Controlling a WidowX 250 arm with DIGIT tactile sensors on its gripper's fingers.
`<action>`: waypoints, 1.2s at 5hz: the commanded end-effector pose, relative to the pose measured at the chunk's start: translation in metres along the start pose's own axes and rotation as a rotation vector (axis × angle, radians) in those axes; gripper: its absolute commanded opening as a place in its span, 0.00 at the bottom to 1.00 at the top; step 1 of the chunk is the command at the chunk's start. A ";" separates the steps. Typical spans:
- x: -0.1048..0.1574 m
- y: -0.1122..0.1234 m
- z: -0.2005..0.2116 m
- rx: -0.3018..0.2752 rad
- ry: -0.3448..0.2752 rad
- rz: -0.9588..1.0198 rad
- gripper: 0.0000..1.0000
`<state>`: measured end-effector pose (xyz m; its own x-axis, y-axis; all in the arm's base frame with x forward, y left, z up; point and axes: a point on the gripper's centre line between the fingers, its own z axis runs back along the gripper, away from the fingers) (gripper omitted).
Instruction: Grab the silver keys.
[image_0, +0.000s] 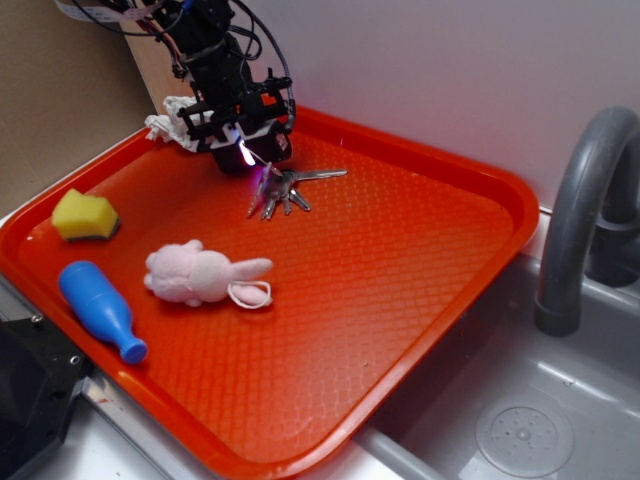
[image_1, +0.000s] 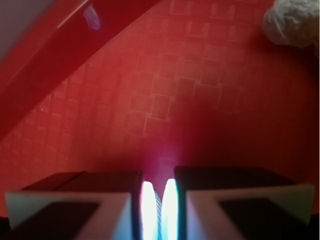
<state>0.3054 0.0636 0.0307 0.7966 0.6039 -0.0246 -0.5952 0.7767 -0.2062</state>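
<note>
Blue bottle (image_0: 98, 309): a toy bottle lying on its side at the near left edge of the orange tray (image_0: 420, 260), well apart from the work.
Pink plush bunny (image_0: 200, 275): lies on its side just beyond the bottle, also clear of the arm.
Yellow sponge (image_0: 83, 215): rests near the tray's left rim.
Silver keys (image_0: 290, 187): fanned flat on the tray floor past the middle, one longer key pointing right; the ring end sits under the gripper.
Gripper (image_0: 250, 158): lowered to the tray at the ring end of the keys, probably to take the bunch by its ring.
Fingers (image_1: 90, 197): in the wrist view they are drawn almost together with only a thin bright slit between; a thin curved line shows in it, perhaps the ring, but I cannot tell whether it is gripped.
Crumpled white paper wad (image_1: 292, 22): sits farthest back, behind the arm.
Sink (image_0: 520, 420): beside the tray on the right, with a grey tap.
</note>
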 end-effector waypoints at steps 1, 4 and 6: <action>0.001 -0.013 0.001 -0.002 -0.020 -0.070 0.00; -0.043 -0.009 0.113 -0.012 -0.051 -0.626 0.00; -0.110 -0.007 0.213 0.275 -0.131 -0.627 0.00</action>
<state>0.2003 0.0310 0.2336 0.9949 0.0338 0.0953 -0.0440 0.9933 0.1073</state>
